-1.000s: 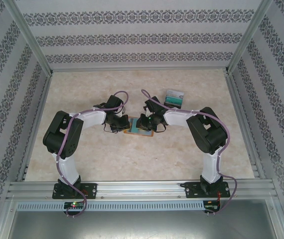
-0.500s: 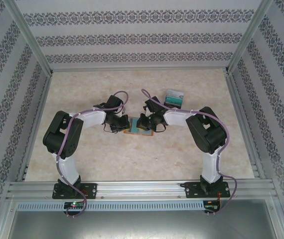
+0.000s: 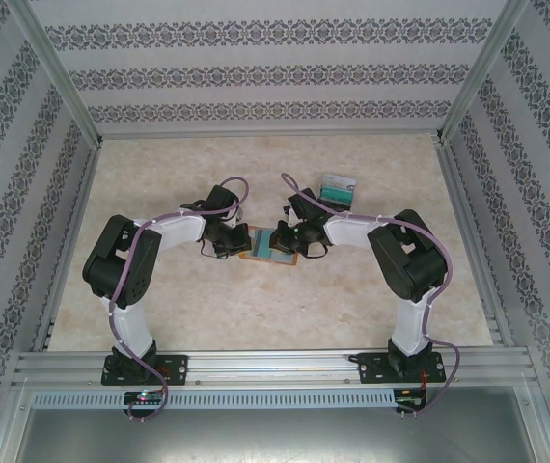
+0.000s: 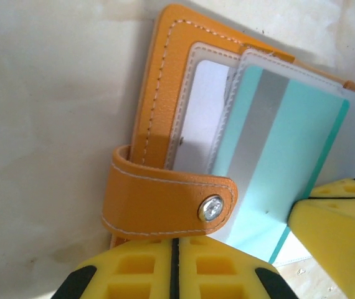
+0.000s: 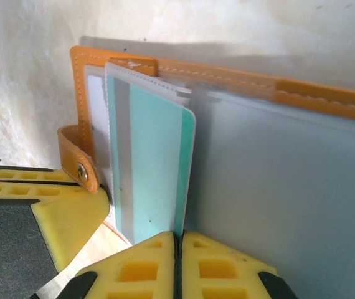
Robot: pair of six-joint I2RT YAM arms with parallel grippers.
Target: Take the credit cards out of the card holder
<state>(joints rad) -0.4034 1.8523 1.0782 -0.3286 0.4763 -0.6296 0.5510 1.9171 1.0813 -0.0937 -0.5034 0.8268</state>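
Overlapping credit card (image 4: 302,156), card holder (image 4: 159,87) strap (image 4: 159,202), clear box (image 3: 337,189) beyond

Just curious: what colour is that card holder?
Orange-tan card holder, best in the left wrist view.

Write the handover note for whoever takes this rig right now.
Left gripper: shut, against the card holder by its snap strap; a grip cannot be confirmed.
Right gripper: shut on the lower edge of a teal card that sits among the holder's clear sleeves.
The holder lies open on the table between the arms.
Done: no card is out yet.
Left: draw this card free, then check the other sleeves.
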